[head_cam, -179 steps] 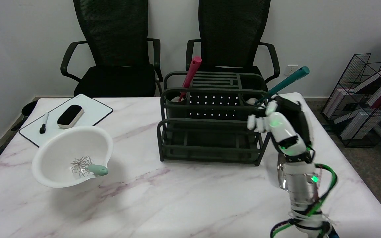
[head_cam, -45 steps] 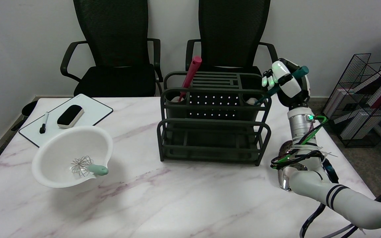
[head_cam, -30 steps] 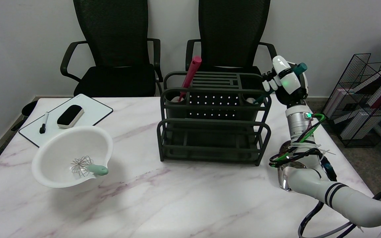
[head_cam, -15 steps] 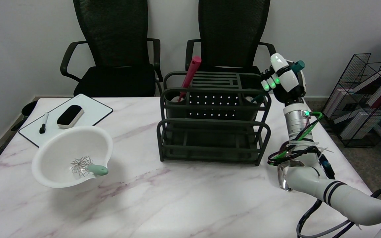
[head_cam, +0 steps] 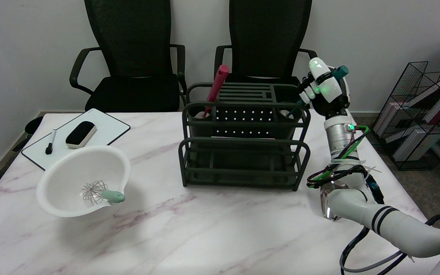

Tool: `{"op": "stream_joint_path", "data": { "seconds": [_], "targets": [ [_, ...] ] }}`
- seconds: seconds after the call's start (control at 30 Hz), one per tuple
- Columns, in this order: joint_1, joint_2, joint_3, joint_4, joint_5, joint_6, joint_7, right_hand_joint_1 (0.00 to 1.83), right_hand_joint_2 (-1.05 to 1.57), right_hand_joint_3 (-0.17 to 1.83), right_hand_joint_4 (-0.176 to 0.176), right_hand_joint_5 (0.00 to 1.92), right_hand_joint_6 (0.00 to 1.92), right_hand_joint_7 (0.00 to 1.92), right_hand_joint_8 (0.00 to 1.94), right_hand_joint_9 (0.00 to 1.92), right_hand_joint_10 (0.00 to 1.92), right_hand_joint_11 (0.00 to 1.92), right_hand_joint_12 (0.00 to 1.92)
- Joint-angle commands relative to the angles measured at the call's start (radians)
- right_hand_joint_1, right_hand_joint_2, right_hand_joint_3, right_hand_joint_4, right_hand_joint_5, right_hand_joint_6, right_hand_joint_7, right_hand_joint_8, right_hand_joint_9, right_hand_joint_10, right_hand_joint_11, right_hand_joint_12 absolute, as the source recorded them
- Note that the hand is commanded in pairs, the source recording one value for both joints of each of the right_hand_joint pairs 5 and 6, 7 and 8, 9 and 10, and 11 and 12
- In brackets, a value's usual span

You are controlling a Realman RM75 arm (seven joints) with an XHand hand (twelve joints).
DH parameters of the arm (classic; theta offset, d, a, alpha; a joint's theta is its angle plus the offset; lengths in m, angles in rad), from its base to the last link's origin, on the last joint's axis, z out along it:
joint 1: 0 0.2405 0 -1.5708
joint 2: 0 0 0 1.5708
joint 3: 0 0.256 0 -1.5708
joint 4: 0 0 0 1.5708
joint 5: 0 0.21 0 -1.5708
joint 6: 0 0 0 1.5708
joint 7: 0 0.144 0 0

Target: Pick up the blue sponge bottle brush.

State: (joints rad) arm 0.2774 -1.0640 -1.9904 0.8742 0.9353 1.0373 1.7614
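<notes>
The blue sponge bottle brush (head_cam: 342,70) has a teal handle that slants up to the right out of the right-hand cup of the dark green rack (head_cam: 243,140). Its sponge end shows in the mouth of the cup. My right hand (head_cam: 325,88) is raised beside the rack's upper right corner and grips the handle near its top. Only the handle's tip shows above the hand, and a short length shows below it, down to the cup. A pink brush (head_cam: 216,86) stands in the rack's left-hand cup.
A white bowl (head_cam: 71,168) holding a small whisk (head_cam: 101,193) sits at the left front. Behind it lies a whiteboard (head_cam: 105,128) with an eraser (head_cam: 81,133) and a marker (head_cam: 50,141). Two black chairs stand behind the table. A wire shelf of books (head_cam: 422,114) is off the right edge.
My hand has moved farther back and shifted slightly left along the handle, which now stands steeper. The rack, with the pink brush in it, has slid a little to the left.
</notes>
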Motion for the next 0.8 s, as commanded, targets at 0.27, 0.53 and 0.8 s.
{"op": "stream_joint_path", "data": {
  "seconds": [0.27,0.53,0.8],
  "targets": [
    [0.018,0.016,0.070,0.085,-0.043,-0.089,-0.006,0.89,1.56,0.58,0.000,1.92,1.92,1.92,1.92,1.92,1.92,1.92,1.92],
    [0.011,0.034,0.114,0.111,-0.075,-0.094,-0.006,0.90,1.57,0.57,0.000,1.92,1.92,1.92,1.92,1.92,1.92,1.92,1.92],
    [0.011,0.037,0.139,0.132,-0.078,-0.101,-0.008,0.89,1.57,0.57,0.000,1.92,1.92,1.92,1.92,1.92,1.92,1.92,1.92]
  ]
}}
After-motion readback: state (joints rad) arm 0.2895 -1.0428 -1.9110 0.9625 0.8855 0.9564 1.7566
